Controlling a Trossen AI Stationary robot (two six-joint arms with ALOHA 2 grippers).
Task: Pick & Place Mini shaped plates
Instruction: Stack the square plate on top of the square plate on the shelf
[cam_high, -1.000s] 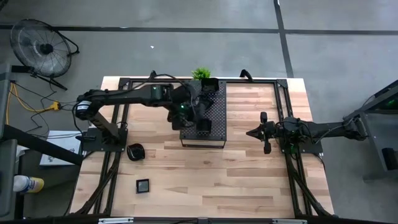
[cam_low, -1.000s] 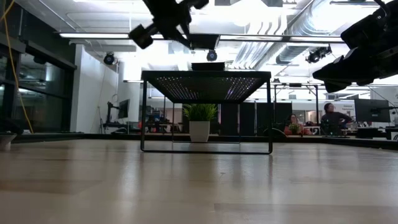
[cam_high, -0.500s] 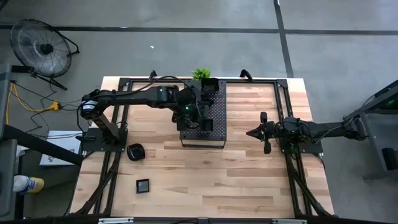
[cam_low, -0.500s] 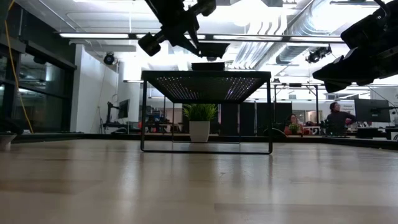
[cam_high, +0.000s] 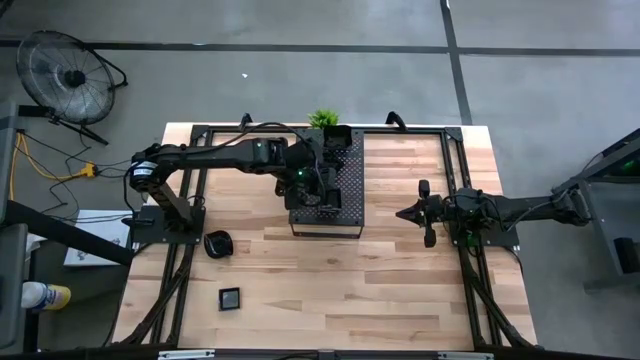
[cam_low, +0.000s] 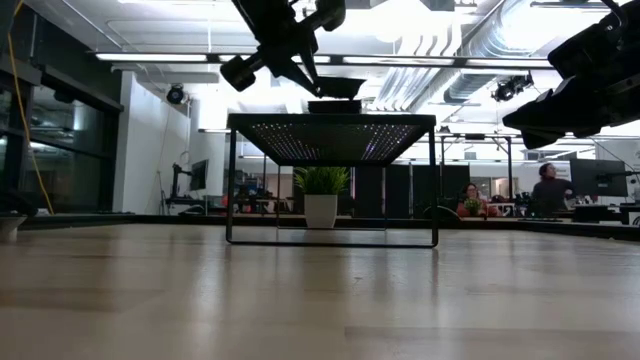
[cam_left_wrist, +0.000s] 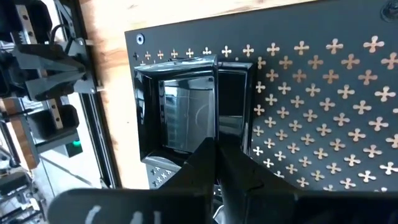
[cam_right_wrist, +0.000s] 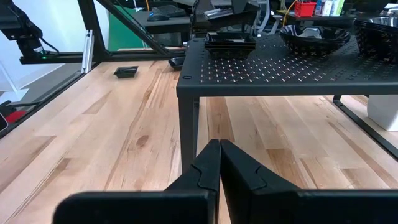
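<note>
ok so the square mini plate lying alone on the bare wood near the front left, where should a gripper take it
Take the square mini plate from straight above, fingers pinching one raised rim edge. It lies flat and low on the table, so its sides offer little, and nothing crowds it.

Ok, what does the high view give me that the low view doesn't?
Only the high view: a rounded plate and a square plate on the bare wood, and the floor fan. Only the low view: the held plate in the left hand, just above the stack, and people behind. Both: the perforated tray, the plant, the waiting right hand.
</note>
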